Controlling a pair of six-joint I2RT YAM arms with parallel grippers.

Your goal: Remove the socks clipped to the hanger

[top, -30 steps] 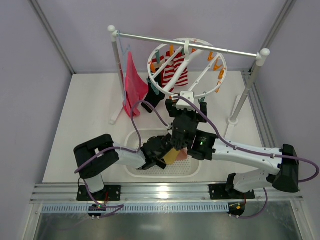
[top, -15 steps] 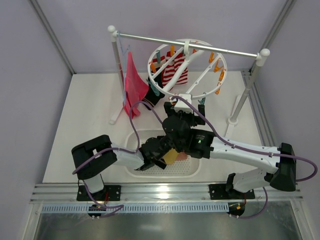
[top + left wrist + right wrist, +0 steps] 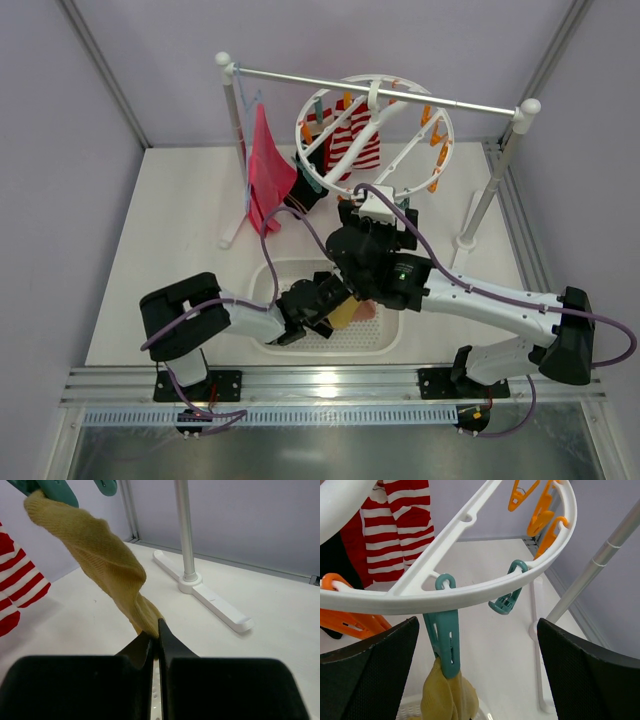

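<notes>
mustard sock (image 3: 95,545), tip lost between left jaws — teal clip (image 3: 50,491) cropped

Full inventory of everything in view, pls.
rack: one, white posts and metal rail, at the rear
hanger: one, white, hung on rack
clips: many, orange and teal, around hanger
striped sock: one, red-white, clipped to hanger
black sock: one, clipped at hanger's left
mustard socks: two, one hangs from a teal clip, one in basket
cloth: one, magenta, rack's left end
basket: one, white, under the arms
table: one, white
left gripper: shut on mustard sock's lower end
right gripper: open, straddling that teal clip
</notes>
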